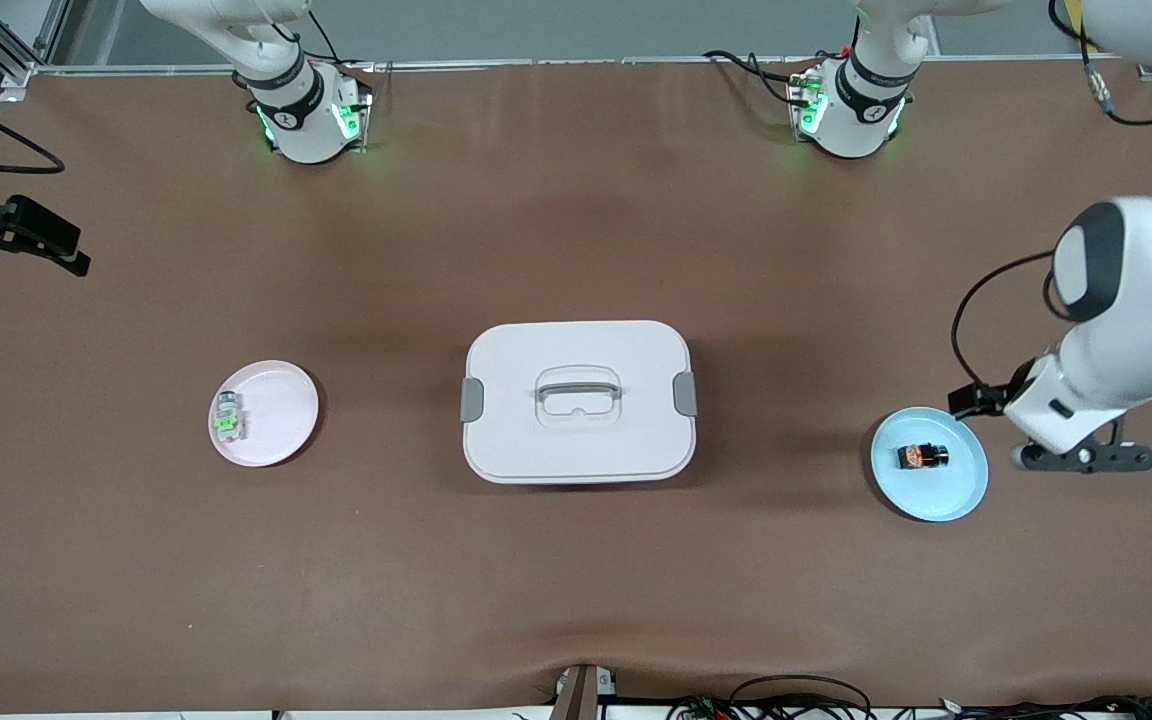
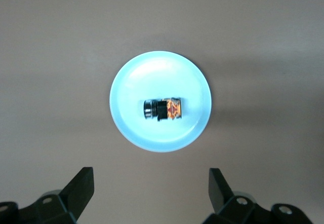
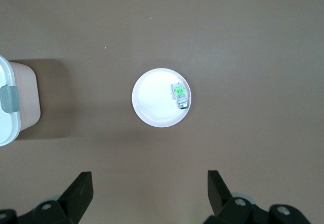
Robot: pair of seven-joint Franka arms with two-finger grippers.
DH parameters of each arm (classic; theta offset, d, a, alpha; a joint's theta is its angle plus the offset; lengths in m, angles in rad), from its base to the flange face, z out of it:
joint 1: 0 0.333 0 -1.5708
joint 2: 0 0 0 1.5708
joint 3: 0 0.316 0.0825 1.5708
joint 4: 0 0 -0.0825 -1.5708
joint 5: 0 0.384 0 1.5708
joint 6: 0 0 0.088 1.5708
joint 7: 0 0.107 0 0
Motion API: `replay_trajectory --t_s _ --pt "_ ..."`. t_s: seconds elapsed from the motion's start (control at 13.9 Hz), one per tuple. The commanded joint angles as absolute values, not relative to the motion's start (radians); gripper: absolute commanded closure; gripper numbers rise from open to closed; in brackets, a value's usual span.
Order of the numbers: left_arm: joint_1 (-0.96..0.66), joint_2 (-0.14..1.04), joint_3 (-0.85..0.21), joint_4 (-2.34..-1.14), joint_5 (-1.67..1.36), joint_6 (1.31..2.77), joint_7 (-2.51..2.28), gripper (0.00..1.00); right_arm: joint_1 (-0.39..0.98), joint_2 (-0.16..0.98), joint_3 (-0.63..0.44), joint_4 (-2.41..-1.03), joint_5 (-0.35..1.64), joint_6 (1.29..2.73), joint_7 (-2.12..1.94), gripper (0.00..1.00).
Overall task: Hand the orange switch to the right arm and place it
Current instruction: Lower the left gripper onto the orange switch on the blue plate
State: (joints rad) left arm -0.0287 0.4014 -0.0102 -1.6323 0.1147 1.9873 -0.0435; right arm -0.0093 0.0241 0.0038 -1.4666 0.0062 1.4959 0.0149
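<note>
The orange switch [image 1: 922, 456] [image 2: 163, 109], a tiny black block with an orange-red middle, lies on its side on a light blue plate [image 1: 956, 490] [image 2: 126, 82] toward the left arm's end of the table. My left gripper [image 2: 151, 181] hangs open above that plate, with nothing between its fingers. The left arm's wrist [image 1: 1076, 400] shows next to the plate. My right gripper [image 3: 149, 183] is open and empty, high over the right arm's end of the table, looking down on the pink plate [image 3: 152, 102].
A white lidded box [image 1: 576, 400] [image 3: 7, 127] with grey clasps stands mid-table. The pink plate [image 1: 281, 430] carries a clear-and-green small block [image 1: 228, 417] [image 3: 180, 95]. Brown mat lies open between the plates and the box.
</note>
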Motion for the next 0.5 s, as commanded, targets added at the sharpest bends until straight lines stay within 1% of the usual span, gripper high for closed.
replay_trajectory --t_s 0.0,0.22,0.43 --pt "-0.014 0.504 -0.015 -1.618 0.124 2.080 -0.049 0.00 -0.009 -0.006 0.003 -1.499 0.003 1.506 0.018 0.00" --pt "-0.018 0.595 -0.015 -1.617 0.126 2.147 -0.043 0.00 -0.008 -0.008 0.003 -1.499 0.003 1.508 0.018 0.00" --pt "0.012 0.636 -0.015 -1.617 0.133 2.189 -0.029 0.00 -0.008 -0.006 0.003 -1.499 0.003 1.506 0.018 0.00"
